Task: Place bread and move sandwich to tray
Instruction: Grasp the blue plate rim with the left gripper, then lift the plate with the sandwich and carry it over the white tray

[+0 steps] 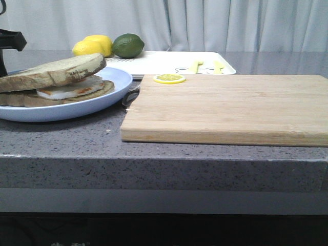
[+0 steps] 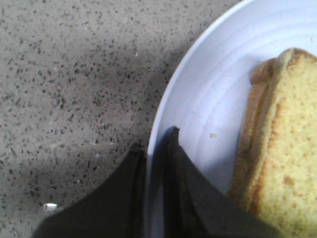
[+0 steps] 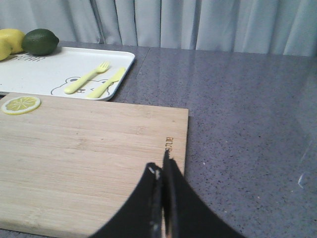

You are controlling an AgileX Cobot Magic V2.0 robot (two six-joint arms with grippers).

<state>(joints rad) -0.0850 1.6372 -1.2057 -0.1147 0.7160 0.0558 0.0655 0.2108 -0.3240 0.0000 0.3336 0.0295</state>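
Observation:
The sandwich sits on the light-blue plate (image 1: 117, 86) at the left of the front view. The thick bread slice (image 1: 56, 72) lies tilted on top of the fried egg (image 1: 72, 89) and the lower slice. In the left wrist view my left gripper (image 2: 154, 141) is closing on the plate's rim (image 2: 208, 94), one finger outside and one inside, with the bread (image 2: 285, 148) beside it. The white tray (image 1: 164, 62) lies at the back. My right gripper (image 3: 162, 166) is shut and empty above the board's near corner.
A wooden cutting board (image 1: 225, 107) lies right of the plate, with a lemon slice (image 1: 169, 78) at its far left corner. The tray (image 3: 29, 74) holds a yellow fork (image 3: 87, 78) and knife (image 3: 106, 83), two lemons (image 1: 93, 45) and a lime (image 1: 128, 45). Curtains hang behind.

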